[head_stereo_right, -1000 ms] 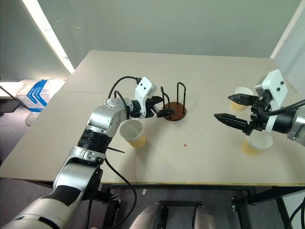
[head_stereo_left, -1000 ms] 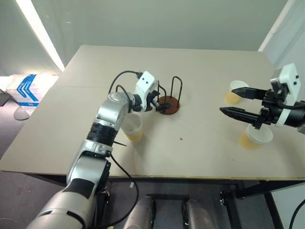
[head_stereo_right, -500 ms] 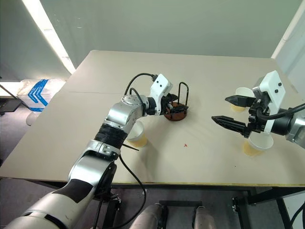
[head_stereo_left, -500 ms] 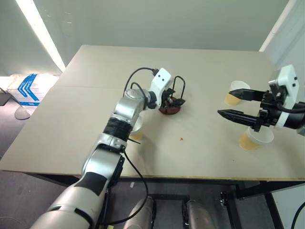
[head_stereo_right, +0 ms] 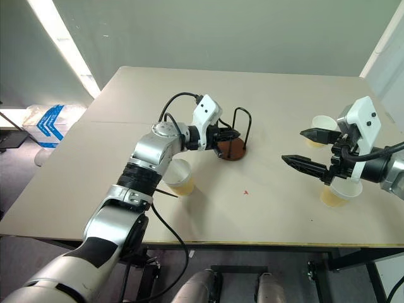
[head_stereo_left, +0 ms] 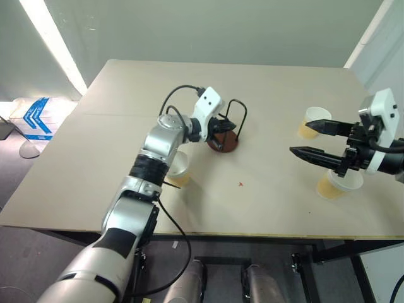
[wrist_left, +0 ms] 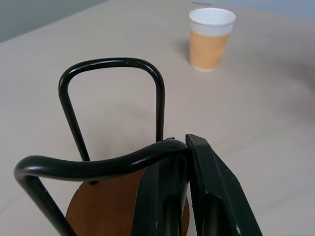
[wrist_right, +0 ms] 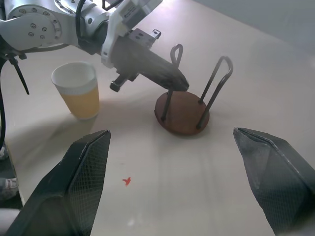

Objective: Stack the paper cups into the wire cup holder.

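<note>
Left wrist view: jaws pinched on a wire loop of the holder

Left wrist view puts the left gripper [wrist_left: 189, 189] pressed together on the near wire loop of the wire cup holder [head_stereo_left: 224, 140]; the black wire sits right at the jaws, brown disc base below. The holder stands mid-table, a little toward the far side.

Handling, as judged:
- Holder: stiff wire, small base, probably light, so it will likely slide or tip if pulled by one upright. A grip low on a loop looks steadier than one at the top.
- Cups: thin paper, light, easily crushed. Best taken across the wall just under the rolled rim, with gentle pressure (the rim is the stiffest part). Tapered, so they should nest readily.

Count:
- Paper cups: three, all upright and apart. A near-left cup [head_stereo_left: 177, 169] stands under the left forearm, a far-right cup [head_stereo_left: 312, 122] sits beyond the right gripper [head_stereo_left: 311, 140], and a near-right cup [head_stereo_left: 338, 182] sits just beside that gripper.
- Holder: one, empty, with two wire loops.
- Grippers: two. The right one hangs over the table's right side, jaws spread wide, holding nothing.

No cup is in the holder yet.
</note>
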### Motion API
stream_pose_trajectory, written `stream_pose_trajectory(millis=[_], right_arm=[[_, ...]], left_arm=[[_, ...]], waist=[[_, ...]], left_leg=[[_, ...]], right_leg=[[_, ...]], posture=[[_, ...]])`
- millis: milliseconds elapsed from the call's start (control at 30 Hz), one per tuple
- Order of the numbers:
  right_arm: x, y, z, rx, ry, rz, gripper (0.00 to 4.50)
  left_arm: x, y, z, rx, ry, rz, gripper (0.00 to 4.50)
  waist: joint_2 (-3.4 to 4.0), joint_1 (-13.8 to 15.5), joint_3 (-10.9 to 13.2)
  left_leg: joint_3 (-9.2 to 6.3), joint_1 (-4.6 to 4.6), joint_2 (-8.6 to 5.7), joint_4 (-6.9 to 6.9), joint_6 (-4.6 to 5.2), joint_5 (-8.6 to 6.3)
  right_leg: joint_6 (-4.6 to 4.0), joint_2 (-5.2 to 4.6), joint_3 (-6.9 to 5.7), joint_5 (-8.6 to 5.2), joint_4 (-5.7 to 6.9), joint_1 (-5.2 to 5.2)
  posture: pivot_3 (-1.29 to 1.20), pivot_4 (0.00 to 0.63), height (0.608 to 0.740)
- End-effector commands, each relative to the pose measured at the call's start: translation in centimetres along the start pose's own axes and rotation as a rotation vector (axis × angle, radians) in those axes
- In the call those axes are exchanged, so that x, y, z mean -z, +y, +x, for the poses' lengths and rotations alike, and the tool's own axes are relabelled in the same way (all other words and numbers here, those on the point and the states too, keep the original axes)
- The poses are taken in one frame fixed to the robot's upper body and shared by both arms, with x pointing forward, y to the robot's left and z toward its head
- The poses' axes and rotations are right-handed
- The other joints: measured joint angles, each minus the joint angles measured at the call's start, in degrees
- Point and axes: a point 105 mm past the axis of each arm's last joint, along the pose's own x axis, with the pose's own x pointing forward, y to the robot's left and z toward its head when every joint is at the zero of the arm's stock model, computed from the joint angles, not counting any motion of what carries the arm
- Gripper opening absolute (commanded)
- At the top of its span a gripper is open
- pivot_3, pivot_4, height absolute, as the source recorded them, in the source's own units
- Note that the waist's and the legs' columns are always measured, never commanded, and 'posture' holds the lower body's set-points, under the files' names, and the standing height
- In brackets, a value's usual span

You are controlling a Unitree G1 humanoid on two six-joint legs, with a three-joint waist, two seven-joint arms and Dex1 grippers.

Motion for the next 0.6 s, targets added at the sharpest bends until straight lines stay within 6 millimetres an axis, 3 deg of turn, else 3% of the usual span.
stream_pose_trajectory(millis=[33,167,300,600], right_arm=[[-1.9,0.9,-1.5,-0.017,-0.010,-0.058,4.24],[-2.3,2.4,-2.7,-0.069,0.025,-0.045,4.24],[-1.2,2.9,-4.1,-0.031,0.108,-0.019,4.24],[-1.0,3.4,-4.8,0.019,0.116,-0.016,4.24]], left_arm=[[-2.3,-3.3,-0.2,0.225,-0.086,0.106,0.05],[-2.1,-5.7,-0.4,0.403,-0.077,0.151,0.05],[-1.8,-7.6,0.3,0.534,-0.054,0.187,0.05],[0.3,-9.6,1.7,0.666,0.022,0.239,0.05]], waist=[[0.00,0.22,0.00],[0.00,0.81,0.00],[0.00,0.96,0.00],[0.02,0.87,-0.02]], left_leg=[[0.00,-0.04,-0.01,0.01,0.01,0.00],[-0.01,-0.07,-0.04,0.04,0.04,-0.07],[-0.01,-0.04,-0.03,0.08,0.04,-0.21],[0.06,0.03,-0.03,0.16,0.70,-0.62]], right_leg=[[0.00,0.00,0.00,0.00,0.00,-0.02],[-0.01,-0.03,0.01,-0.09,-0.02,0.00],[0.00,-0.04,0.00,-0.20,0.00,0.04],[0.17,-0.07,0.02,-0.21,0.01,0.09]], posture=[[0.00,0.150,0.740],[0.00,0.150,0.740],[0.00,0.150,0.740],[0.00,0.150,0.740]])
